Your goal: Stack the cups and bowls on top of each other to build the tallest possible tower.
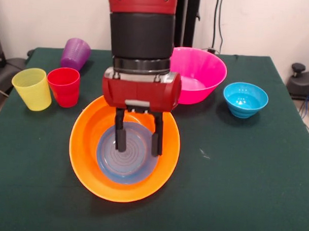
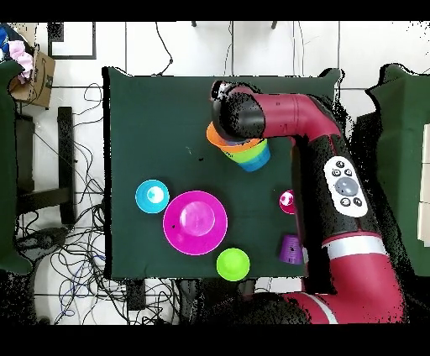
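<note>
Sitting inside orange bowl (image 1: pixel 92 166): seemingly blue bowl (image 1: pixel 126 162).

I see a surface (image 1: pixel 243 189) covered in dark green cloth, matt and felt-like, with a few pale specks of lint. The orange bowl (image 1: pixel 89 164) looks like glossy plastic, smooth, catching soft highlights on its rim. Inside it the pale blue bowl (image 1: pixel 127 165) is translucent plastic with concentric rings moulded into its bottom. The pink bowl (image 1: pixel 207 71) and the blue bowl (image 1: pixel 245 100) are the same shiny plastic. The yellow cup (image 1: pixel 32 89), red cup (image 1: pixel 64 87) and purple cup (image 1: pixel 75 54) look like thin translucent plastic. The gripper (image 1: pixel 138 141) has matt black fingers (image 1: pixel 120 137) under a glossy red housing with a metal band.
</note>
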Action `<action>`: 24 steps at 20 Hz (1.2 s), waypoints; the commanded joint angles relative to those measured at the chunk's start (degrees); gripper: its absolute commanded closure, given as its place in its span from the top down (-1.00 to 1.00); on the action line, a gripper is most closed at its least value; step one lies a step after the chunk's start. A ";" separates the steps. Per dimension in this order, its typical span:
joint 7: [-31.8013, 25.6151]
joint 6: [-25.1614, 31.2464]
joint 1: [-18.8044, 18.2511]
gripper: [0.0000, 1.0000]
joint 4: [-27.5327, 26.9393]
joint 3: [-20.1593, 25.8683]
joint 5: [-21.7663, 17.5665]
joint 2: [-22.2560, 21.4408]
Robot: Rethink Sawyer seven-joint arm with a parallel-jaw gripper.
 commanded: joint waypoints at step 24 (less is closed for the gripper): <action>-23.60 17.37 -6.71 1.00 7.22 3.03 -7.39 8.03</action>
